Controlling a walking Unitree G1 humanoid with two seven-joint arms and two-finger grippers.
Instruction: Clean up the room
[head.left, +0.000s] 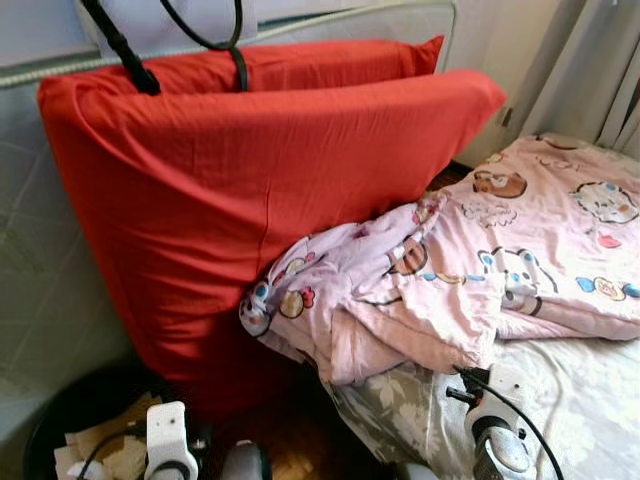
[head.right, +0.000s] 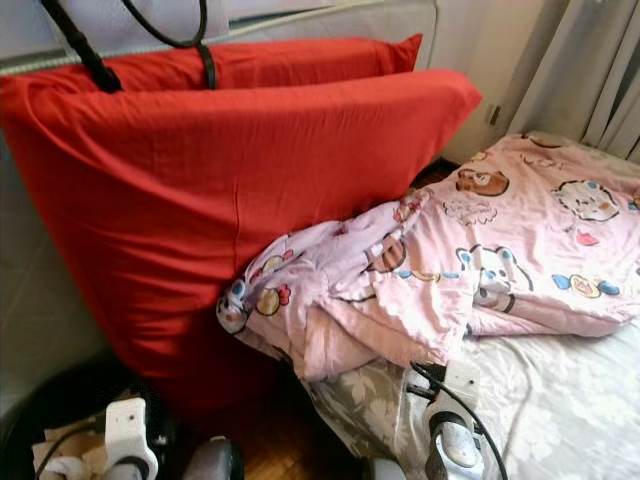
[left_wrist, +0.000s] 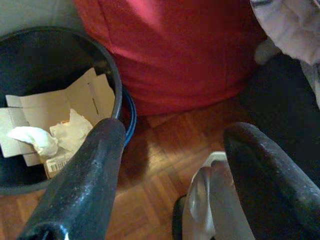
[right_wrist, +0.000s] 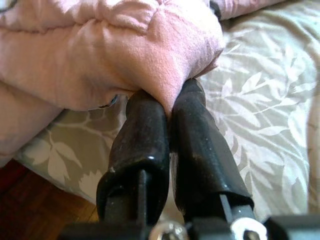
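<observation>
The pink quilt (head.left: 470, 270) lies bunched on the bed (head.left: 570, 400), its near edge pinched between the right gripper (right_wrist: 169, 107)'s closed fingers. Left of it red cushions (head.left: 250, 180) lean upright; the left gripper (left_wrist: 170, 165), spread and empty, hangs over wood floor (left_wrist: 150, 175) beside a black bin (left_wrist: 116, 85) of paper

The red cushion (head.left: 250, 200) is showing matt, lightly creased cloth. Beside it the pink quilt (head.left: 480, 250) is looking soft, padded and printed. The bed sheet (right_wrist: 260, 115) under the quilt is showing smooth leaf-patterned fabric. The black fingers (left_wrist: 85, 185) are gleaming like pebbled rubber above glossy wood parquet floor (left_wrist: 160, 165). Crumpled paper (left_wrist: 55, 135) is lying in the dull bin (left_wrist: 116, 95).
</observation>
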